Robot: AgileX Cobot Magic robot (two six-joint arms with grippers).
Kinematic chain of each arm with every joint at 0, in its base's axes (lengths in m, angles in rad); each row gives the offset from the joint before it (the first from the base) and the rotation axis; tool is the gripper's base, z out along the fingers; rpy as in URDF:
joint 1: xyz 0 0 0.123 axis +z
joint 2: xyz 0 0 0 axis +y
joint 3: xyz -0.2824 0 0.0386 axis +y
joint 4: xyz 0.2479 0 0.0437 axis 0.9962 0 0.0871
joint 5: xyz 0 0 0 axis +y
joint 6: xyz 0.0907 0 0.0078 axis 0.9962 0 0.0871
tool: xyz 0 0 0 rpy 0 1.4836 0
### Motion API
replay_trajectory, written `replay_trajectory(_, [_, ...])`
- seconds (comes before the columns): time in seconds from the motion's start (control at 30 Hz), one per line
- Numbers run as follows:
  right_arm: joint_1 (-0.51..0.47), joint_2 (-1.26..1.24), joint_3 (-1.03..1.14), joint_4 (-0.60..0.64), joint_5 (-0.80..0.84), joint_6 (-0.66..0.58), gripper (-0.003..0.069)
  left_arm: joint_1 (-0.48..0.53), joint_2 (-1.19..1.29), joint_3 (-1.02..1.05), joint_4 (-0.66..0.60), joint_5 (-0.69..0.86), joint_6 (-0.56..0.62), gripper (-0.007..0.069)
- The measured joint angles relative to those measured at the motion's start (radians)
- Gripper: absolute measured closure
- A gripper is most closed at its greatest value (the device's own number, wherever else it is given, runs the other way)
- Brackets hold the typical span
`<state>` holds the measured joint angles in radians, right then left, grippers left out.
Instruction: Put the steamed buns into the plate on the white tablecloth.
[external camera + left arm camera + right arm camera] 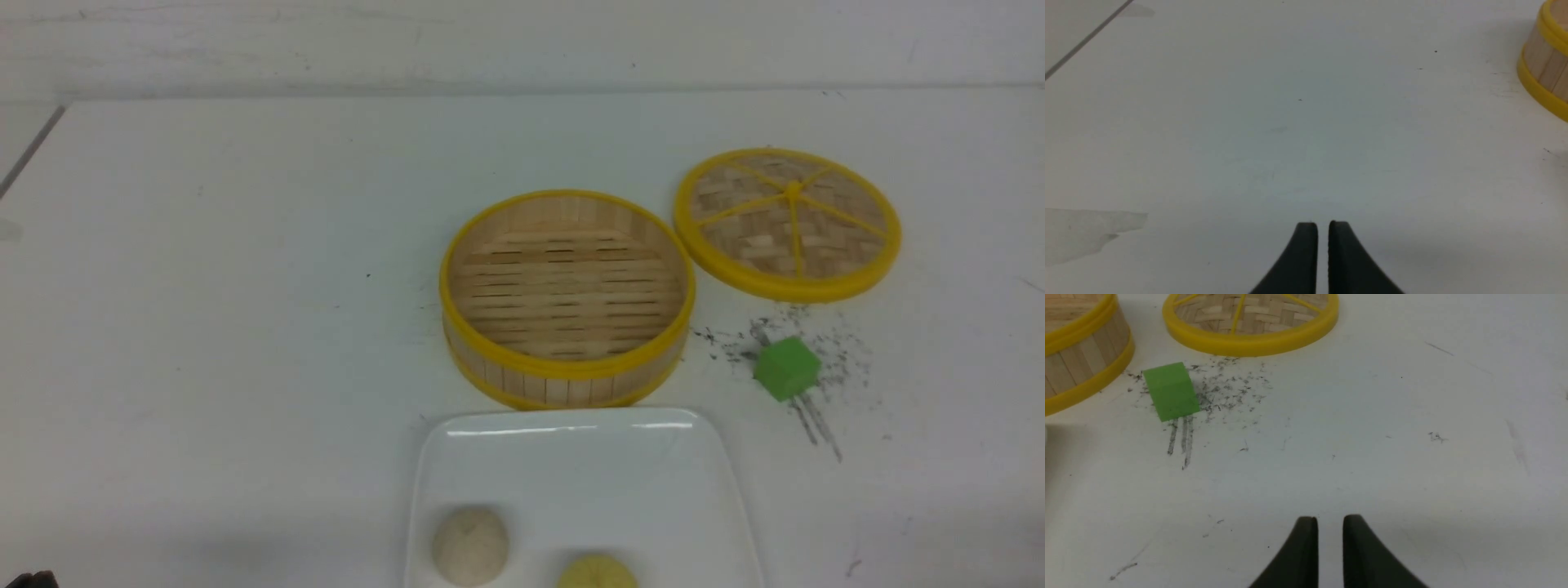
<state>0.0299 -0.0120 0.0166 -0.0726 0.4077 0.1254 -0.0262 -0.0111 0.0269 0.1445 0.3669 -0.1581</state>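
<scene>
Yellow bun (597, 573), plate (571, 457) seemingly edge-cropped

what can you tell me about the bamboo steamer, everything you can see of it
The bamboo steamer is a round, open basket with pale wooden slat walls, yellow bands at top and bottom, and a slatted floor. It is empty and sits upright on the white tablecloth, just beyond the plate. Its woven lid lies beside it.
</scene>
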Motion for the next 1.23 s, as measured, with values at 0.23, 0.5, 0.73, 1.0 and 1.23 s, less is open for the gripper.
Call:
replay_trajectory(0.23, [0.000,0.000,0.000,0.000,0.000,0.000,0.0539,0.000,0.000,0.000,0.004,0.002,0.000,0.0539])
replay_trajectory(0.5, [0.000,0.000,0.000,0.000,0.000,0.000,0.0539,0.000,0.000,-0.001,0.021,0.003,0.000,0.0535])
replay_trajectory(0.73, [0.000,0.000,0.000,0.000,0.000,0.000,0.0539,0.000,0.000,-0.001,0.024,0.003,0.001,0.0533])
replay_trajectory(1.0, [0.000,0.000,0.000,0.000,0.000,0.000,0.0539,0.000,0.000,-0.001,0.041,0.004,0.003,0.0522])
replay_trajectory(1.23, [0.000,0.000,0.000,0.000,0.000,0.000,0.0539,0.000,0.000,-0.001,0.045,0.004,0.003,0.0519])
